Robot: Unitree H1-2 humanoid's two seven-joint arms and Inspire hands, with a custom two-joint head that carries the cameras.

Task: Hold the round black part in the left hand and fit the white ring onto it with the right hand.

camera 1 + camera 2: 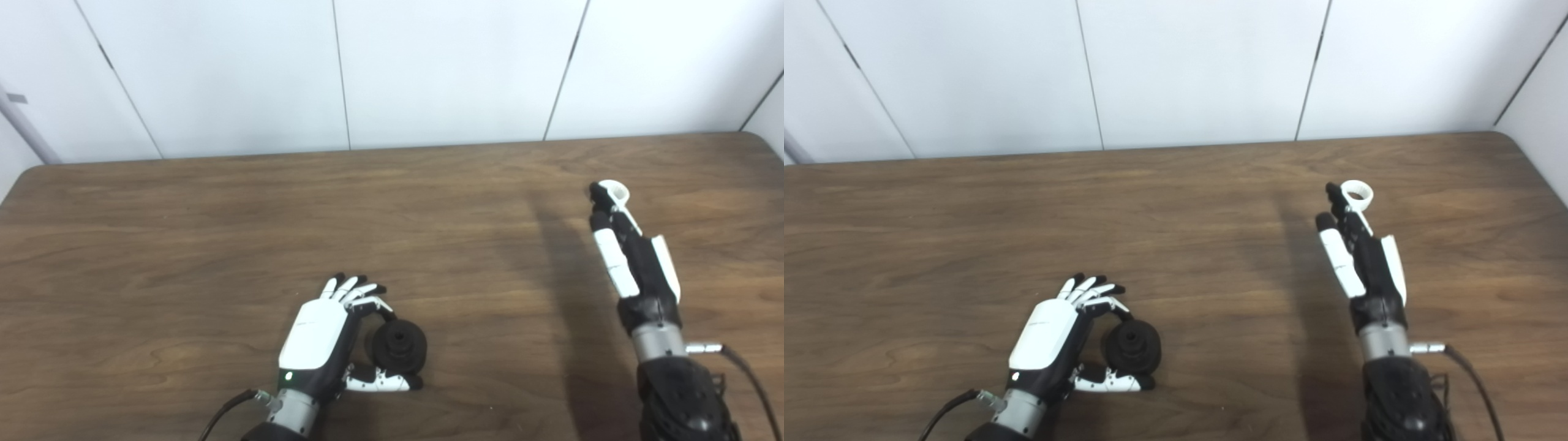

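The round black part (399, 346) rests low on the table near the front edge. My left hand (321, 335) is beside it on its left. One finger curls over the part's top and the thumb (383, 383) lies under its near side, so the part is pinched between them; the other fingers point away. The white ring (1357, 192) lies on the table at the right. My right hand (1360, 254) stretches toward it with fingers straight. Its fingertips (1335, 196) reach the ring's left edge, while the thumb stays short of the ring.
The brown wooden table (245, 233) runs to a white panelled wall at the back. Its right corner shows in the right eye view. A cable (750, 380) trails from the right wrist, and another from the left wrist (226, 407).
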